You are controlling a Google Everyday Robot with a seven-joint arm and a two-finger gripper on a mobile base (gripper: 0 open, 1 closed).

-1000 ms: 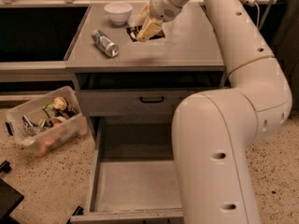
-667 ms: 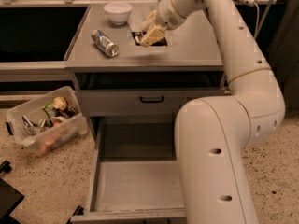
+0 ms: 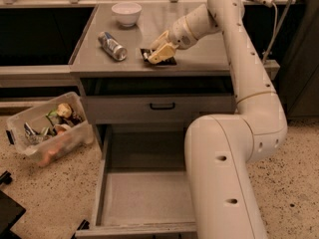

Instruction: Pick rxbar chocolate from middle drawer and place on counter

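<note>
The rxbar chocolate point(image 3: 169, 61), a flat black-wrapped bar, lies against the grey counter point(image 3: 204, 59) near its middle front. My gripper point(image 3: 160, 53) reaches down from the upper right and is shut on the bar, its cream fingers point(image 3: 162, 49) covering most of it. The middle drawer point(image 3: 144, 195) stands pulled out far below the counter, and its grey floor is bare. My arm's big lower link point(image 3: 224, 173) hides the drawer's right side.
A silver drink can point(image 3: 112, 46) lies on its side on the counter left of the bar. A white bowl point(image 3: 126, 12) stands at the counter's back. A shut drawer with a black handle point(image 3: 162, 106) sits above the open one. A clear bin of items point(image 3: 47, 128) sits on the floor at left.
My gripper has come down with the bar, from above the counter to the counter's surface.
</note>
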